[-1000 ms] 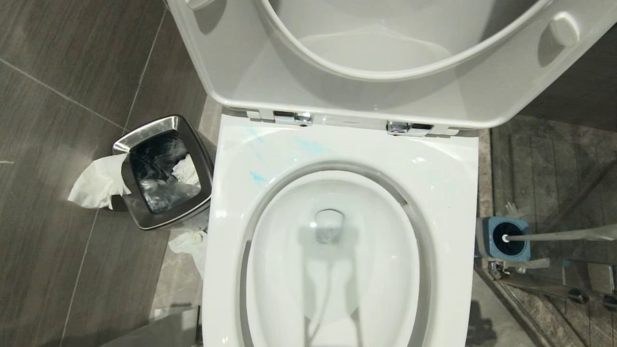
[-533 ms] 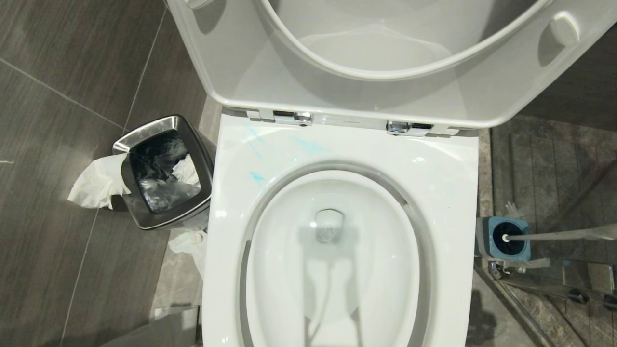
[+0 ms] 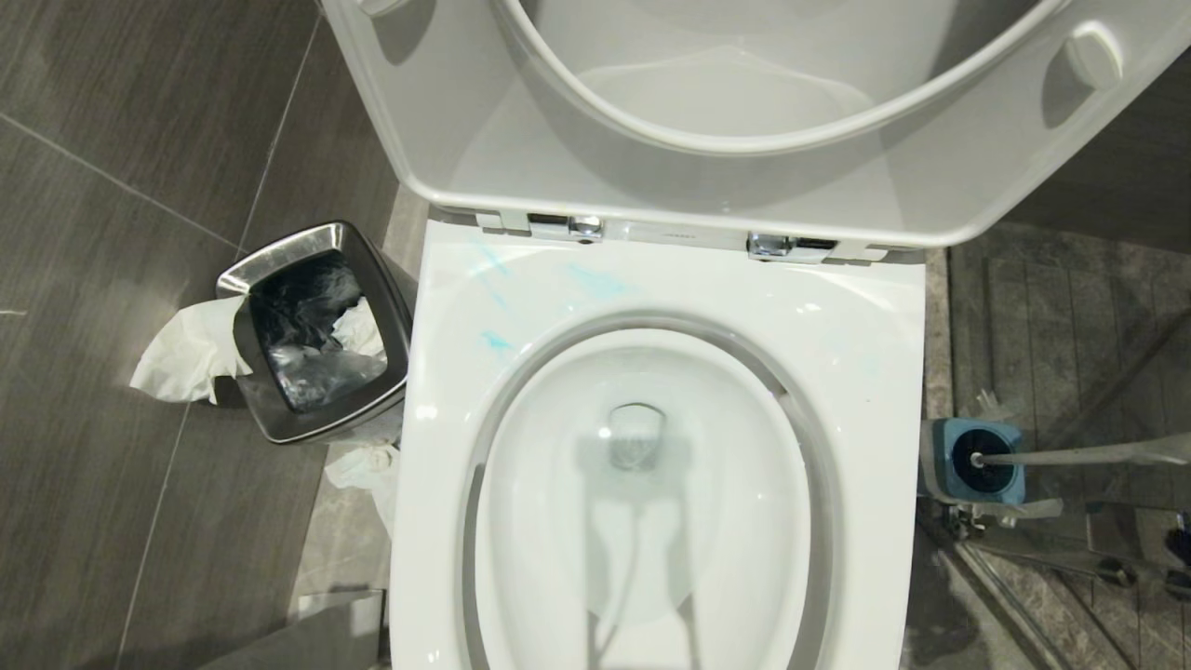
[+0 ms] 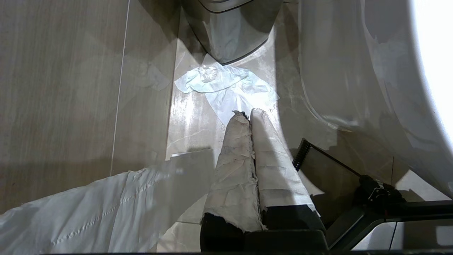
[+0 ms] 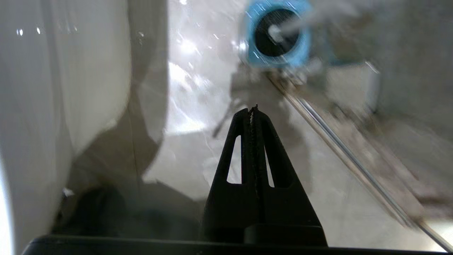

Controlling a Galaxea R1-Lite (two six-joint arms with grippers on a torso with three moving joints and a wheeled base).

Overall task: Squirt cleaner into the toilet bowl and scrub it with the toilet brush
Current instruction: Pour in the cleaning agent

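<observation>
Your toilet brush [image 3: 1070, 455] stands in its blue-and-grey holder [image 3: 973, 460] on the floor, just beside the right flank of the toilet bowl [image 3: 865, 372], with its bristle head down in the holder and its slim handle leaning away to the right — that long axis runs outward from the bowl, not along it. The bowl itself sits open, seat and lid raised, with faint turquoise smears of cleaner [image 3: 595, 279] on the back of the rim. In the right wrist view the right tool [image 5: 252, 111] has its jaws pressed together and empty, aimed at the holder, which lies ahead of it and well apart. That arm is clearly the nearer one, so judge the reach from there: you would need to spread the jaws and come at the handle across its length. The left tool [image 4: 247, 115], jaws also together and holding nothing, hangs low on the bowl's left side above a tissue [image 4: 226, 85] on the floor near the steel bin [image 3: 316, 335].
</observation>
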